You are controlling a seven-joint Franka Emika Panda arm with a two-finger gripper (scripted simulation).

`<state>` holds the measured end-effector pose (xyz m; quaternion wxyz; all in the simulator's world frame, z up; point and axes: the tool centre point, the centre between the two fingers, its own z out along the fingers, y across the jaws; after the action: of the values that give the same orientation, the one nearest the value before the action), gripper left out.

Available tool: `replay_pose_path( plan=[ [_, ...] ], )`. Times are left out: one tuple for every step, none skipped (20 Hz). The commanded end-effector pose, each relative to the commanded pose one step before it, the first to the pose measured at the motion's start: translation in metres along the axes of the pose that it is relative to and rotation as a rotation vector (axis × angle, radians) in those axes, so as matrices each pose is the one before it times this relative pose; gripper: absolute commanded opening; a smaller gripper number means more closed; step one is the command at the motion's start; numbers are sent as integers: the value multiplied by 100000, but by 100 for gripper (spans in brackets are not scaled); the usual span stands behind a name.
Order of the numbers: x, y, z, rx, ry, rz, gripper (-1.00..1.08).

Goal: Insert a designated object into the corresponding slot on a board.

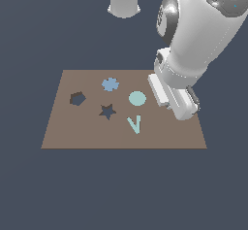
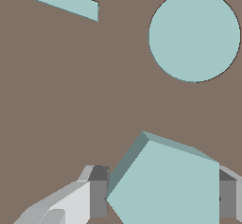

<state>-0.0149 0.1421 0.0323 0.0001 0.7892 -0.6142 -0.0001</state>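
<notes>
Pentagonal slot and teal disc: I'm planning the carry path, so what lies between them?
In the exterior view, the blue flower-shaped inlay and dark star cutout sit between the pentagonal slot and teal disc.

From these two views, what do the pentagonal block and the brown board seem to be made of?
The pentagonal block, between the fingers, looks like matte pale teal plastic: flat colour, no gloss. The board looks like matte brown wood or fibreboard, but shows no grain. Both are simulator renders, so the material stays open.
</notes>
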Motion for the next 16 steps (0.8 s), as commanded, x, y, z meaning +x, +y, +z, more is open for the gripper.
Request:
replay_pose_path(
  plan=[
    [-6, -37, -271, 22, 5, -22, -100],
    [-4, 24, 152, 0, 0, 0, -100],
    [42, 12, 0, 0, 0, 0, -100],
    [-2, 32, 15, -26, -2, -206, -100],
    [38, 56, -2, 1, 0, -276, -100],
    [51, 79, -2, 1, 0, -391, -100],
    [63, 101, -3, 1, 0, -507, -100],
    [81, 124, -4, 1, 0, -614, -100],
    [95, 146, -5, 2, 0, -728, -100],
    [110, 168, -5, 2, 0, -837, -100],
    [125, 190, -6, 2, 0, -947, -100],
    [139, 212, -7, 2, 0, -1056, -100],
    [153, 234, -7, 3, -1, -1166, -100],
    [168, 255, -8, 3, -1, -1271, -100],
    [182, 276, -9, 3, -1, -1378, -100],
    [196, 297, -9, 3, -1, -1483, -100]
  ],
)
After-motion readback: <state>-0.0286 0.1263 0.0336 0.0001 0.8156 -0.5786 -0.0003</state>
